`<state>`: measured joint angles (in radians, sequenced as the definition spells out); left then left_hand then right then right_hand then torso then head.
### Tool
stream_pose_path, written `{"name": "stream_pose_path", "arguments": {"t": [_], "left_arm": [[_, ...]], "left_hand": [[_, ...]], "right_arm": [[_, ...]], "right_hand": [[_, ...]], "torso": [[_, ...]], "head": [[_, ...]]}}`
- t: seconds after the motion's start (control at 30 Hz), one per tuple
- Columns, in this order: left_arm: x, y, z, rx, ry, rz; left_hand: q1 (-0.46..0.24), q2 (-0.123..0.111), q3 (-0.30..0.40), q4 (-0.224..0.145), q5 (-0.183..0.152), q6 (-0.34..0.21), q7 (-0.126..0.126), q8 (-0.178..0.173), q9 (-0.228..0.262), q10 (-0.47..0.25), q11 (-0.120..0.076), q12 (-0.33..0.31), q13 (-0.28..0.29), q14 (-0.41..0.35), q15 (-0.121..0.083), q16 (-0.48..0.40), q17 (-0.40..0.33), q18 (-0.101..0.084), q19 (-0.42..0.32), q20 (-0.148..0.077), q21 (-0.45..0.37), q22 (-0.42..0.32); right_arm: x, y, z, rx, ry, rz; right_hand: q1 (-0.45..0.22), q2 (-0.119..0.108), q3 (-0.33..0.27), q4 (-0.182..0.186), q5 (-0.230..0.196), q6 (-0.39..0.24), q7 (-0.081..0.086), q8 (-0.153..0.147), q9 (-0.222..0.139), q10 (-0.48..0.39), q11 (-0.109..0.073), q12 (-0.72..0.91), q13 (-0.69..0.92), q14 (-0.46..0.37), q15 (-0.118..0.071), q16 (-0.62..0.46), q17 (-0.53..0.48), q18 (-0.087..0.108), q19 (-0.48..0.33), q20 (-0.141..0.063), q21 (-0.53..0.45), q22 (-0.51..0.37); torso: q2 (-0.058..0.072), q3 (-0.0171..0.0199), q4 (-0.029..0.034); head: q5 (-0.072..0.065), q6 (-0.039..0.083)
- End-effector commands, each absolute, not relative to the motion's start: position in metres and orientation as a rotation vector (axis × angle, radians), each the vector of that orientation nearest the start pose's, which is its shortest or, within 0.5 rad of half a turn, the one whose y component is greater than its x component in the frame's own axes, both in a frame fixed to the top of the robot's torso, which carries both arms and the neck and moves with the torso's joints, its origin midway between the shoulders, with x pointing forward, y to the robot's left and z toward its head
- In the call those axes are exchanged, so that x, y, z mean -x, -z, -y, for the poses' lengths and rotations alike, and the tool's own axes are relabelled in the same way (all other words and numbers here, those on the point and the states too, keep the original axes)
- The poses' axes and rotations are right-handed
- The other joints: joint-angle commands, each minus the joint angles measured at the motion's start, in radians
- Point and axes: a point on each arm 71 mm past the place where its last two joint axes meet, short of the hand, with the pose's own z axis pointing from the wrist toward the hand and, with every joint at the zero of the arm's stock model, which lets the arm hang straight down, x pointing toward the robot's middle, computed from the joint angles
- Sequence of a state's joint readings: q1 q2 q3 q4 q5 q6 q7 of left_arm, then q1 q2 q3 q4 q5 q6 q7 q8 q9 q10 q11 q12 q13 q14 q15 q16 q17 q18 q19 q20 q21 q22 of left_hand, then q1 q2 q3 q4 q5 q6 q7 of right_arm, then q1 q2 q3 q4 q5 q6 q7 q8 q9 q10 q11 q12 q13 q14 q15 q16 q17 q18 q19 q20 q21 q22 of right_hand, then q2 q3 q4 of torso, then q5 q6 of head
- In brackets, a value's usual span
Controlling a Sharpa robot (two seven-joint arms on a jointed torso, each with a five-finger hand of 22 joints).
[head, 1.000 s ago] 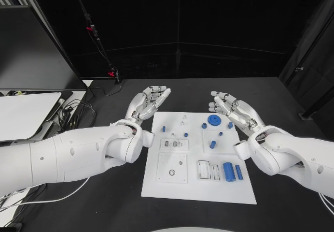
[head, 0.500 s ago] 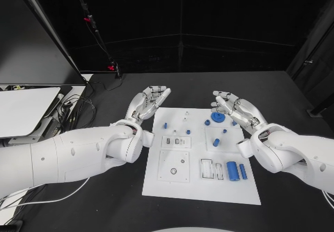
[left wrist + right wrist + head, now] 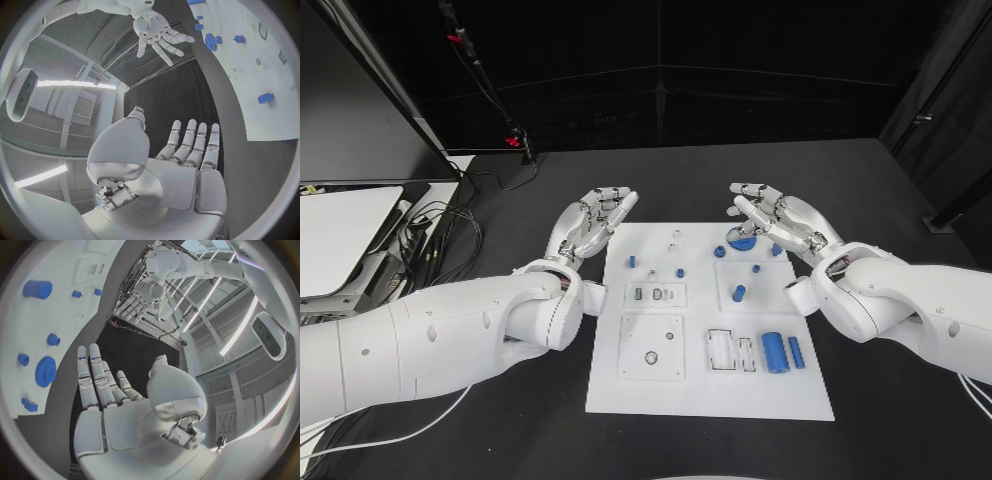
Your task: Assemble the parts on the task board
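Note:
The white task board (image 3: 711,395) lies flat in the middle of the black table. On it are a blue gear (image 3: 743,243), two blue cylinders (image 3: 773,351) lying near its right edge, and several small blue pegs (image 3: 740,293). My left hand (image 3: 589,222) hovers palm inward, fingers slightly curled, just off the board's far left corner, holding nothing. My right hand (image 3: 770,220) hangs open beside the gear at the far right corner, touching no part. The left wrist view shows my left hand (image 3: 187,155) empty next to the board (image 3: 250,75). The right wrist view shows my right hand (image 3: 103,385) empty near the gear (image 3: 45,371).
A dark monitor (image 3: 358,100) and a white slab (image 3: 343,235) stand off the table's left side, with cables (image 3: 452,225) trailing beside them. Black table surface (image 3: 891,190) surrounds the board on all sides.
The head camera has shifted a little. Both hands stay open at the board's far corners, and no part has moved.

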<state>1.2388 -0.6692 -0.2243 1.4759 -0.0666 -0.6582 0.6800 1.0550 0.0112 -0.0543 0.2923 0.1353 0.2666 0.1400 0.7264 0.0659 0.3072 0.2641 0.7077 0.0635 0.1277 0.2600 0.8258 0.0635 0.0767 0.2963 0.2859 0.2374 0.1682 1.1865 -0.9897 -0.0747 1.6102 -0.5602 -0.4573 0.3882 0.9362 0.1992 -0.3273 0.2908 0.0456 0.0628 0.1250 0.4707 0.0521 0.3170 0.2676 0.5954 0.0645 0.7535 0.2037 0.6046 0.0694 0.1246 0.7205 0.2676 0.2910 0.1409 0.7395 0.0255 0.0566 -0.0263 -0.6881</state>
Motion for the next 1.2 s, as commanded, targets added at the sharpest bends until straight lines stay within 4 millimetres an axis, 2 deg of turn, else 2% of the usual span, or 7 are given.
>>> {"name": "stream_pose_path", "arguments": {"t": [0.03,0.4,0.5,0.6,0.63,0.83,1.2], "left_arm": [[-0.470,0.182,-0.151,0.590,1.567,-0.984],[-0.470,0.184,-0.152,0.596,1.563,-0.989],[-0.470,0.184,-0.152,0.597,1.563,-0.990],[-0.470,0.184,-0.152,0.598,1.562,-0.991],[-0.470,0.184,-0.152,0.598,1.562,-0.992],[-0.470,0.185,-0.151,0.601,1.561,-0.996],[-0.469,0.189,-0.150,0.608,1.561,-1.003]], "left_hand": [[-0.002,0.009,-0.004,0.001,-0.001,0.008,0.158,-0.007,0.000,0.001,0.002,-0.004,0.001,0.003,0.002,0.000,0.001,0.020,0.003,0.003,0.007,0.000],[-0.001,0.012,-0.004,0.001,0.001,0.009,0.158,-0.007,0.000,0.002,0.002,-0.004,0.001,0.003,0.002,0.000,0.001,0.020,0.004,0.003,0.007,0.000],[-0.001,0.013,-0.004,0.001,0.001,0.009,0.158,-0.007,0.000,0.002,0.002,-0.004,0.001,0.003,0.002,0.000,0.001,0.020,0.004,0.003,0.008,0.000],[0.000,0.015,-0.005,0.001,0.002,0.010,0.157,-0.007,0.000,0.003,0.002,-0.004,0.001,0.003,0.002,0.000,0.001,0.020,0.005,0.003,0.009,0.001],[0.000,0.015,-0.005,0.001,0.002,0.010,0.157,-0.007,0.000,0.003,0.002,-0.004,0.001,0.003,0.002,0.000,0.001,0.020,0.005,0.003,0.009,0.001],[0.001,0.017,-0.005,0.001,0.003,0.012,0.157,-0.007,0.000,0.004,0.001,-0.003,0.001,0.004,0.002,0.000,0.001,0.020,0.004,0.003,0.008,0.000],[0.002,0.020,-0.006,0.000,0.004,0.013,0.157,-0.007,0.000,0.005,0.002,-0.003,0.001,0.004,0.001,0.000,0.001,0.020,0.007,0.003,0.011,0.002]], "right_arm": [[-0.462,0.172,0.250,-0.486,-1.234,-1.473],[-0.476,0.143,0.249,-0.374,-1.200,-1.498],[-0.481,0.134,0.248,-0.339,-1.180,-1.503],[-0.486,0.128,0.248,-0.277,-1.144,-1.496],[-0.487,0.127,0.248,-0.251,-1.126,-1.495],[-0.494,0.129,0.245,-0.061,-0.946,-1.535],[-0.501,0.137,0.230,0.230,-0.626,-1.574]], "right_hand": [[0.008,0.004,0.006,0.001,0.003,-0.008,0.162,0.009,-0.002,0.014,-0.003,0.008,-0.001,0.051,-0.011,-0.001,0.005,0.026,0.033,-0.002,0.017,0.005],[0.052,0.011,0.009,-0.003,0.026,-0.013,0.082,0.052,0.000,0.143,-0.085,0.008,-0.002,0.486,-0.114,0.385,0.201,0.056,0.373,-0.080,0.295,0.141],[0.091,0.013,0.012,0.003,0.041,0.003,0.067,0.087,0.001,0.186,-0.093,-0.002,-0.003,0.628,-0.119,0.742,0.728,0.049,0.456,-0.087,0.488,0.266],[0.205,0.011,0.041,-0.029,0.144,0.230,0.072,0.260,0.027,0.315,-0.121,0.008,-0.001,0.780,-0.141,0.930,1.276,-0.029,0.681,-0.105,0.955,0.867],[0.257,0.015,0.052,-0.026,0.148,0.334,0.072,0.198,0.007,0.362,-0.126,-0.033,0.001,0.793,-0.142,0.949,1.353,-0.039,0.692,-0.112,1.031,0.952],[0.491,-0.020,0.136,-0.131,0.011,0.627,0.036,0.061,0.006,0.476,-0.158,-0.140,-0.003,0.813,-0.181,0.964,1.478,-0.050,0.689,-0.138,1.127,1.083],[0.642,-0.077,0.148,-0.131,0.001,0.777,-0.015,-0.108,0.011,0.578,-0.196,-0.273,-0.004,0.817,-0.225,0.966,1.501,-0.073,0.716,-0.179,1.184,1.197]], "torso": [[0.004,0.0027,0.0038],[-0.002,0.0014,0.0045],[-0.005,-0.0002,0.0051],[-0.007,0.0000,0.0031],[-0.007,0.0000,0.0034],[-0.011,-0.0024,0.0017],[-0.017,-0.0006,0.0043]], "head": [[-0.007,0.000],[0.001,-0.011],[0.002,-0.016],[0.003,-0.020],[0.003,-0.022],[-0.004,-0.026],[-0.011,-0.032]]}}
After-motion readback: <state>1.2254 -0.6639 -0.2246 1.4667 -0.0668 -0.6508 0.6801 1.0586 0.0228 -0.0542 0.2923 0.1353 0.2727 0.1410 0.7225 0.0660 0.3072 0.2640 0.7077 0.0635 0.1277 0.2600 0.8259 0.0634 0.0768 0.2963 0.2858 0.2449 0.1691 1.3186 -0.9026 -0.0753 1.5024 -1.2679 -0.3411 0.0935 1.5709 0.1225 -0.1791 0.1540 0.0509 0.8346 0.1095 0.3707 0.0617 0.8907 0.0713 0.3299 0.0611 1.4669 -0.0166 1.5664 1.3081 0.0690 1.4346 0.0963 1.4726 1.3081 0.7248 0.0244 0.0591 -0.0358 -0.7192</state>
